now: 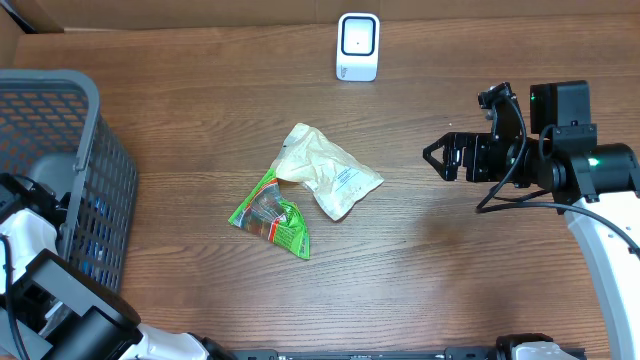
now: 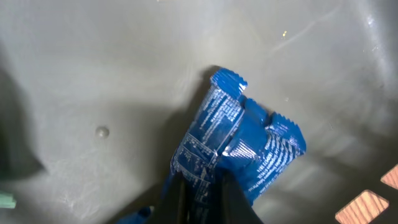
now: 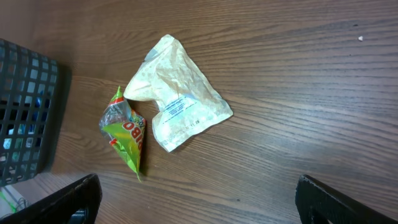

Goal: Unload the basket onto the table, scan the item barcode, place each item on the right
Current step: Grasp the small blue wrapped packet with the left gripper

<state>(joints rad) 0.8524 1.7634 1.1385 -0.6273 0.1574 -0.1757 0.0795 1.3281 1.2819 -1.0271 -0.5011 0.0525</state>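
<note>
while tight on blue packet (image 2: 252, 146) — left tool (image 2: 200, 200) inside grey basket (image 1: 105, 190)

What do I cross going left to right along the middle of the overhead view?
Grey basket → green packet → cream pouch → right gripper. The scanner stands farther back, in line with the pouch, so it is left out.

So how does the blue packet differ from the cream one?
The blue packet sits in the basket, pinched by the left gripper; the cream packet lies on the table, ungripped. Blue is glossy with dense white print; cream is pale with a small printed patch. Both are crumpled pouches.
</note>
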